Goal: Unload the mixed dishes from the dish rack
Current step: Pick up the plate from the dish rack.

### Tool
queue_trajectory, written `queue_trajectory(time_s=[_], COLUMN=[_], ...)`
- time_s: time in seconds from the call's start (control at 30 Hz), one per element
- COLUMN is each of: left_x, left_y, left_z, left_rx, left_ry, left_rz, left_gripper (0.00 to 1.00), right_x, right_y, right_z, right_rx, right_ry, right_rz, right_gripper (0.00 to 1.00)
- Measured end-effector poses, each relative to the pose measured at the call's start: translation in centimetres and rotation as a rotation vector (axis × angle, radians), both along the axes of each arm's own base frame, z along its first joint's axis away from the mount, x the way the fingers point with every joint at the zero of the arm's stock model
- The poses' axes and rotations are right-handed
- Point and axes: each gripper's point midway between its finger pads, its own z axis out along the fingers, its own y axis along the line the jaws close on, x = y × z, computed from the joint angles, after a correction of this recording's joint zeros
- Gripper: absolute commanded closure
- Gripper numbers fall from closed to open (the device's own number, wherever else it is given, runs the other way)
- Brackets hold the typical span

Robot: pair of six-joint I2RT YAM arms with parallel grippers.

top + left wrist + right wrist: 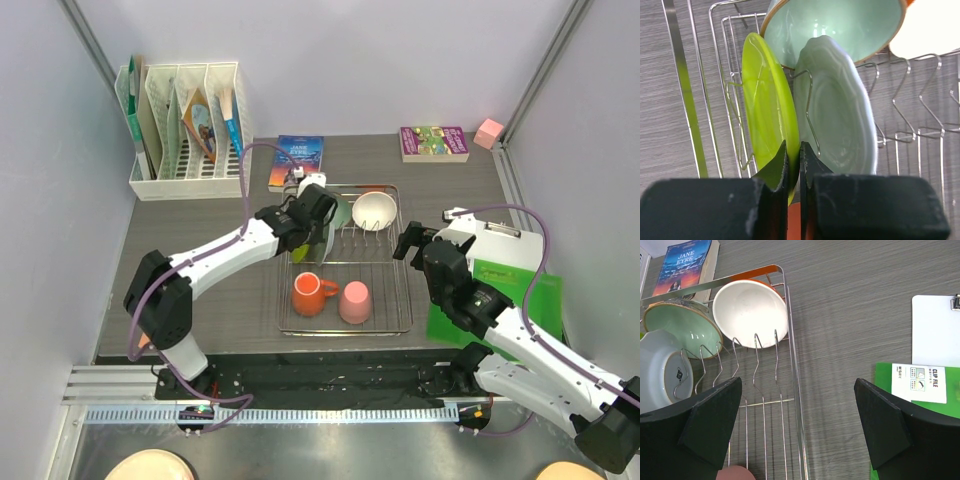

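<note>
Left gripper (794, 152) is closed narrow on the near rim of the lime-green plate (765, 100), with one finger on each face. That plate stands on edge between the tines at the rear left of the dish rack (410, 290). It is just beside a pale plate (840, 120), with the pale green bowl (840, 25) beyond.

Recommended procedure: draw the plate out along its own plane until its edge clears the tines. Avoid twisting, because the neighbouring plate sits close and the thin rim probably offers little purchase.

Right gripper (797, 415) stands wide open and holds nothing, at the rack's right wall near the cream-white bowl (751, 307). Orange mug (312, 293) and pink cup (354, 302) rest in the rack's front half.
</note>
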Motion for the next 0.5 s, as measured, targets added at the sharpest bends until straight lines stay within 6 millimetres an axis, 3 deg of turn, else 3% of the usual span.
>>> queue_trajectory(time_s=[0.17,0.3,0.43,0.5], left_x=[-0.4,-0.7,-0.7,-0.8], left_y=[-0.4,-0.3,0.5,2.0], left_z=[2.1,5.4,8.0,9.9], left_rx=[-0.049,-0.103,-0.175,-0.194], left_ry=[-0.021,-0.064,-0.089,-0.121], left_rz=[-0.030,-0.065,-0.077,-0.065], left_gripper=[1.00,1.00,1.00,1.00], right_x=[0.0,0.0,0.0,-0.1], right_y=[0.0,0.0,0.1,0.0], right_z=[0.0,0.0,0.0,0.2], right_rx=[0.000,0.000,0.002,0.007], right_ry=[0.000,0.000,0.000,-0.005], right_rz=[0.000,0.001,0.004,0.005], right_gripper=[0.00,0.00,0.01,0.00])
